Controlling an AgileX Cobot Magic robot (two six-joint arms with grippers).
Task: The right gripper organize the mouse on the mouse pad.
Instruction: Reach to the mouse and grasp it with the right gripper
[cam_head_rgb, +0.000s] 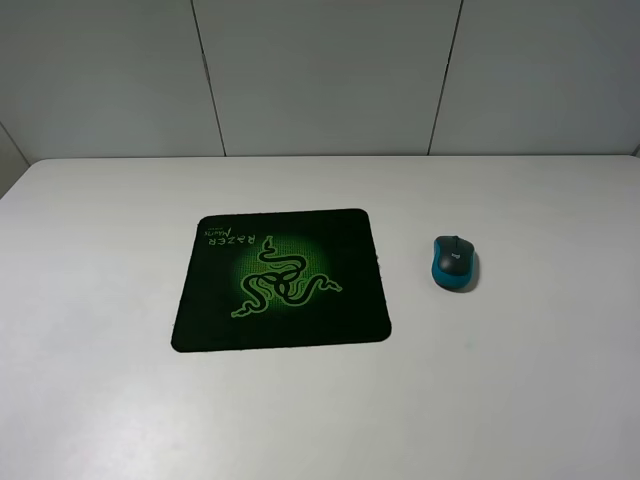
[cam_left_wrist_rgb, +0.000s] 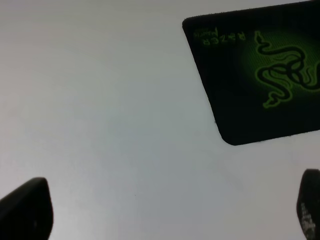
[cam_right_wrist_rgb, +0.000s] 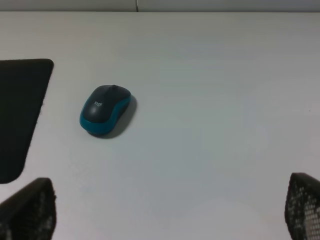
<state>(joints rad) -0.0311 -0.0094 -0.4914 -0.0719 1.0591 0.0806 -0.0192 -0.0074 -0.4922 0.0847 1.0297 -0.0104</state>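
The mouse (cam_head_rgb: 455, 263), dark grey on top with blue sides, sits on the white table to the right of the mouse pad (cam_head_rgb: 280, 280), apart from it. The pad is black with a green snake logo and green lettering along its far edge. Neither arm shows in the exterior high view. In the right wrist view the mouse (cam_right_wrist_rgb: 105, 110) lies ahead of my open, empty right gripper (cam_right_wrist_rgb: 165, 210), with a pad corner (cam_right_wrist_rgb: 20, 115) beside it. In the left wrist view my left gripper (cam_left_wrist_rgb: 170, 210) is open and empty over bare table, with the pad (cam_left_wrist_rgb: 260, 75) ahead.
The white table (cam_head_rgb: 120, 400) runs back to a grey panelled wall (cam_head_rgb: 320, 70). Nothing else stands on it.
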